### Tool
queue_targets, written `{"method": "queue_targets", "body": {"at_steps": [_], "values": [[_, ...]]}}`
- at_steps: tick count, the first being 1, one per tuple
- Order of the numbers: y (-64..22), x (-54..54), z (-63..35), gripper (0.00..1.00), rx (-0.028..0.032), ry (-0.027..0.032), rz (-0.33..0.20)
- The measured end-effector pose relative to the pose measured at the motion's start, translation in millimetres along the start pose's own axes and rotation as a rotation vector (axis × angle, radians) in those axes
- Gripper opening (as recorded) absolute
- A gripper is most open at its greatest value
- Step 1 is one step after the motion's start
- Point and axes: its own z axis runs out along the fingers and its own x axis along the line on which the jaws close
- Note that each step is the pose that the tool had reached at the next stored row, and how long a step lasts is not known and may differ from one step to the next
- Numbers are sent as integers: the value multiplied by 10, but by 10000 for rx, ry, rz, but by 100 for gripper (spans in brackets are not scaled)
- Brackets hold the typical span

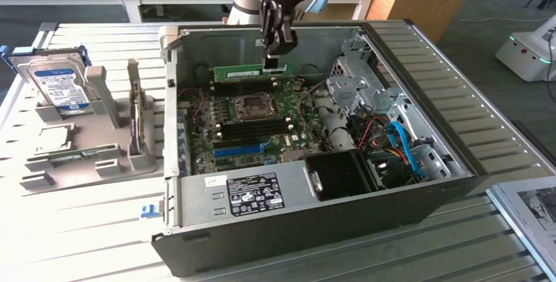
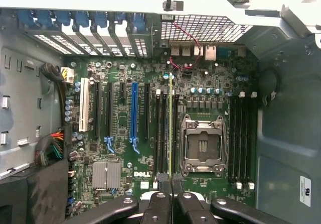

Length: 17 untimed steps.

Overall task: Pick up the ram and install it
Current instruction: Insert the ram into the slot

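The ram (image 1: 238, 71) is a thin green stick hanging level inside the open computer case (image 1: 434, 184), near its back wall and above the green motherboard (image 1: 228, 140). My gripper (image 1: 275, 62) comes straight down from above and is shut on the stick's end toward the exterior view's right. In the wrist view the ram (image 2: 170, 128) shows edge-on as a thin green line running out from between my fingertips (image 2: 159, 204). It hangs over the black memory slots (image 2: 161, 128) beside the CPU socket (image 2: 202, 146). Whether it touches a slot I cannot tell.
A second bank of black slots (image 2: 242, 138) lies on the socket's other side, and a long blue slot strip (image 2: 134, 111) sits further off. The power supply (image 1: 252, 194), drive cage (image 1: 356, 83) and blue cables (image 1: 402, 140) crowd the case. A hard drive (image 1: 59, 86) stands in a grey holder (image 1: 96, 155) outside.
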Motion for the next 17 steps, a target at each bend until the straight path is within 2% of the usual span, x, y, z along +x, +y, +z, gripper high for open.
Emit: {"method": "queue_targets", "body": {"at_steps": [7, 17], "values": [[-1, 1, 55, 12, 4, 1, 0], [-6, 2, 199, 12, 38, 0, 0]]}}
